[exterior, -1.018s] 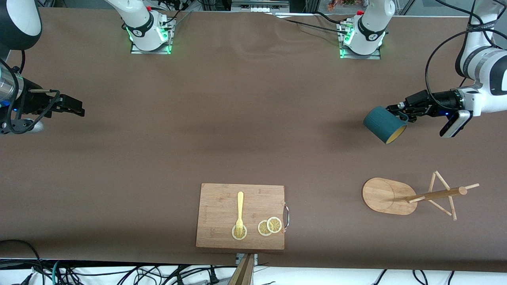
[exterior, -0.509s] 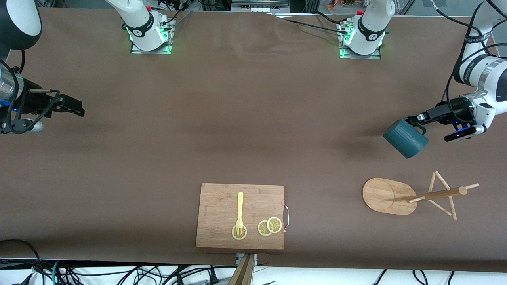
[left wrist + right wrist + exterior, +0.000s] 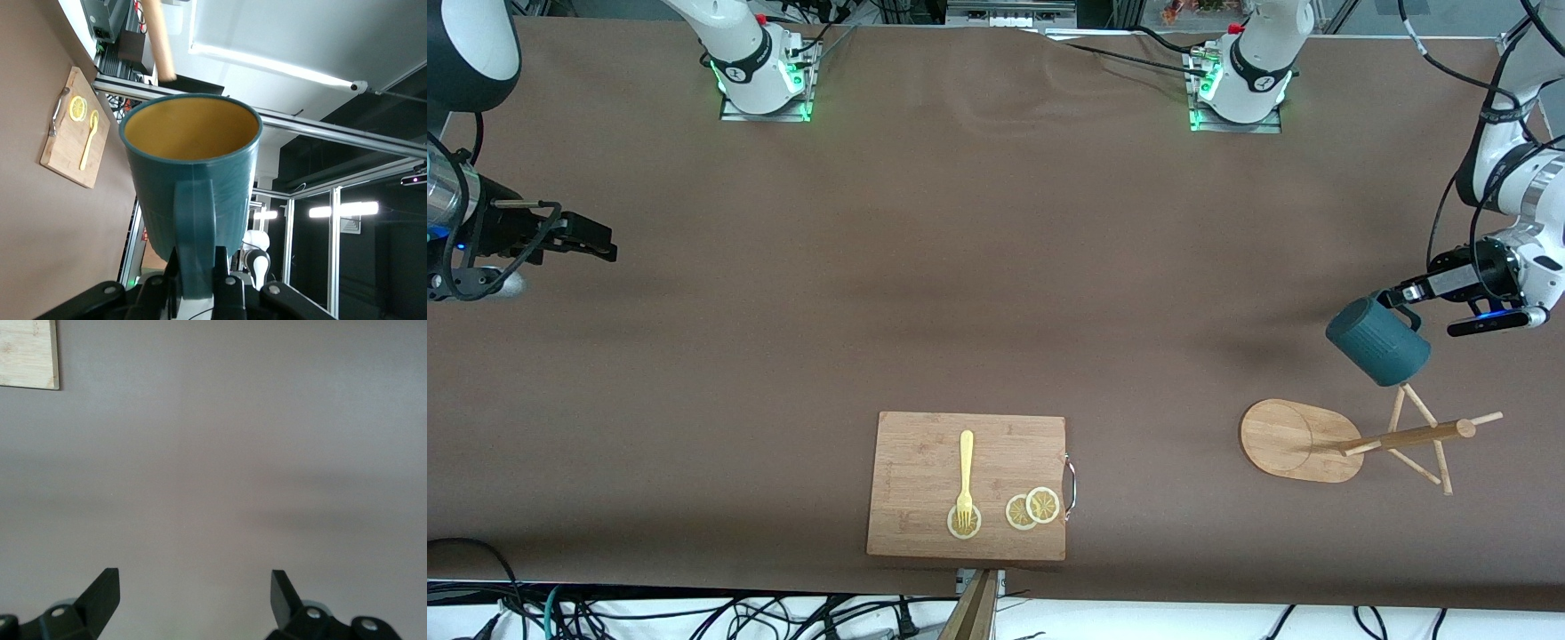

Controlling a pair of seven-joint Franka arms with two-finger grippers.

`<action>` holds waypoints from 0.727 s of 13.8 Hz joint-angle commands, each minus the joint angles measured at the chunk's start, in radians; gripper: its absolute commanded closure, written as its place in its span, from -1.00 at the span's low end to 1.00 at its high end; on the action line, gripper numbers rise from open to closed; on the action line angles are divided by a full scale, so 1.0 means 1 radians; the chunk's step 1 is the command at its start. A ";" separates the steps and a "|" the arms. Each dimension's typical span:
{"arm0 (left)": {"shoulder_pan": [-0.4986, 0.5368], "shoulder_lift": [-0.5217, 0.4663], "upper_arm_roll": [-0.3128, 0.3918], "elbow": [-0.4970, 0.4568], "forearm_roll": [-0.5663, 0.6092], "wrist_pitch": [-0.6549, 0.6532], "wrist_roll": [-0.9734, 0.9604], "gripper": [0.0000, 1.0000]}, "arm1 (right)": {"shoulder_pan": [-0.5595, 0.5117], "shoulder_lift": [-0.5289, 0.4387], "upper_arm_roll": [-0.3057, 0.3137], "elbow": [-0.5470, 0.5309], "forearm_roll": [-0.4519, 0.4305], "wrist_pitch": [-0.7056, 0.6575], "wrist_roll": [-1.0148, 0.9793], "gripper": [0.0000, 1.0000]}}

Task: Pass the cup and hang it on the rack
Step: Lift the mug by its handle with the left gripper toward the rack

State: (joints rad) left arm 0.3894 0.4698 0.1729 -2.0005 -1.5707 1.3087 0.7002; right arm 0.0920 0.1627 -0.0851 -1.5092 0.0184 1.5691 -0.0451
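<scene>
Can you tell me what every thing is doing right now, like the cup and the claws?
cup: held by its handle in the air, over the rack's pegs.
left claw: shut on the cup's handle.
right claw: open, empty, waiting.
rack: upright, pegs bare.
fork: lying on the cutting board.

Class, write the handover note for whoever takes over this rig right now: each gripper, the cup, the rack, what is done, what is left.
Left gripper: shut on the cup's handle, holding the cup in the air over the rack's pegs.
Right gripper: open, waiting at the right arm's end of the table.
Rack: standing near the left arm's end, pegs bare.
Done: cup is in the left gripper.
Left: slip the handle onto a peg, release.
</scene>
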 commanded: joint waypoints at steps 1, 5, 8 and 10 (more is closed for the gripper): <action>0.006 0.059 -0.006 0.058 -0.043 -0.032 -0.018 1.00 | 0.002 -0.015 0.010 -0.005 -0.005 0.002 0.001 -1.00; 0.008 0.136 -0.006 0.114 -0.112 -0.057 -0.018 1.00 | 0.012 -0.015 0.010 0.000 -0.005 0.002 0.005 -1.00; 0.016 0.208 -0.006 0.153 -0.156 -0.094 -0.014 1.00 | 0.012 -0.015 0.008 0.000 -0.005 0.002 0.005 -1.00; 0.022 0.237 -0.006 0.170 -0.173 -0.115 -0.010 1.00 | 0.012 -0.015 0.010 0.000 -0.005 0.002 0.005 -1.00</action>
State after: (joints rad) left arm 0.3960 0.6577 0.1712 -1.8829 -1.7133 1.2385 0.6987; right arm 0.1034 0.1617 -0.0784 -1.5066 0.0184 1.5692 -0.0441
